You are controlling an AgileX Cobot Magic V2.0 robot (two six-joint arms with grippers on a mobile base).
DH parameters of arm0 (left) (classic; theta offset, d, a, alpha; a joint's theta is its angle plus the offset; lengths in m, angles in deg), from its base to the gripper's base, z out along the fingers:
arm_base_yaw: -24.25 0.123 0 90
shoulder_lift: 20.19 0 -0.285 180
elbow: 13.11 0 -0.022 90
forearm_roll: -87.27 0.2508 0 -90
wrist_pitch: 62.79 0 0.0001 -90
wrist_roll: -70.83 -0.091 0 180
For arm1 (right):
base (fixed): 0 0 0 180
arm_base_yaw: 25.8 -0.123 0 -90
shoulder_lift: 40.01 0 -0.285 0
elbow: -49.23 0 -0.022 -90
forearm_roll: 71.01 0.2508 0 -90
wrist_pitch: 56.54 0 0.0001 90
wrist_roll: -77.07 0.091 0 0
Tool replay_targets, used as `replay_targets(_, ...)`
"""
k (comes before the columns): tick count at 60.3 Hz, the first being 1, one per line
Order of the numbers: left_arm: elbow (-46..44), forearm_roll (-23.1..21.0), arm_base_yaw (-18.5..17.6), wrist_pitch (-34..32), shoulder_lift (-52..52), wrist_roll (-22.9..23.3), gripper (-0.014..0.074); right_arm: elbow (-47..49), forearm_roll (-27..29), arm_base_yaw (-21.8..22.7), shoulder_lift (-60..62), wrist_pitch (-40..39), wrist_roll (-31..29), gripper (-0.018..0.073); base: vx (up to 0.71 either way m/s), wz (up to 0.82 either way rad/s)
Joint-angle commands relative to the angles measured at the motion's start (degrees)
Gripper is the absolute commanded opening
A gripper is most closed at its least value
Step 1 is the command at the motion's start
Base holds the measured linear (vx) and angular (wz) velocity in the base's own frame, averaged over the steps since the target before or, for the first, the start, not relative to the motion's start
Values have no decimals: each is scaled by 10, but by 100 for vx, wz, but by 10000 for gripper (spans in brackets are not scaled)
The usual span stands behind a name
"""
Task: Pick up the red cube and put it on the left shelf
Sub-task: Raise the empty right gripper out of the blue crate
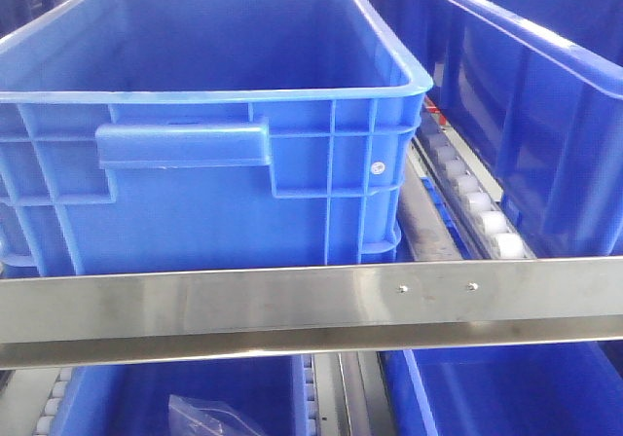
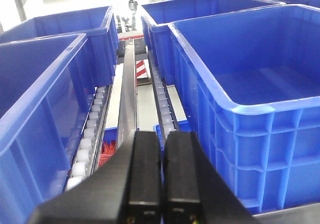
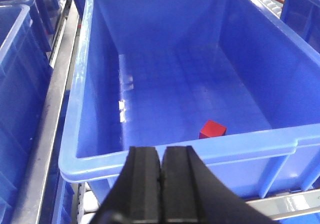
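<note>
The red cube (image 3: 212, 129) lies on the floor of a large blue crate (image 3: 80, 134), close to its near wall, in the right wrist view. My right gripper (image 3: 161, 151) is shut and empty, just outside and above that crate's near rim, left of the cube. My left gripper (image 2: 162, 136) is shut and empty, hovering over the gap between two crates. The left shelf shows as a steel front rail (image 1: 292, 305), white roller tracks (image 1: 477, 207) and blue crates (image 1: 214, 163). No gripper shows in the front view.
More blue crates stand on both sides (image 2: 40, 109) (image 2: 240, 84) and on the lower tier (image 1: 506, 397). A clear plastic bag (image 1: 209, 418) lies in a lower crate. Red parts (image 2: 106, 151) show in a lower bin. Some equipment (image 2: 131, 4) stands far behind.
</note>
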Motion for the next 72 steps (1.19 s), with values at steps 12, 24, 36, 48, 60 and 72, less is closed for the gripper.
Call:
replay_targets(12,13,-6,-1,-46,-5,0,106,16,-7,1,-1,-40,-1,49,0,0)
replay_targets(24,13,-6,-1,-46,-5,0,106,14,-7,-4,10,-39,-1,49,0,0)
replay_targets(36,13,-6,-1,-46,-5,0,106,-30,-7,-5,48,-66,-1,49,0,0)
replay_targets(48,13,-6,-1,-46,-5,0,106,-118,-7,-5,119,-120,-1,49,0,0)
replay_targets(60,13,-6,-1,-46,-5,0,106,-195,-7,-5,218,-150,-1,49,0,0)
replay_targets(72,13,-6,-1,-46,-5,0,106,-236,-7,-5,293,-148,-1,49,0,0)
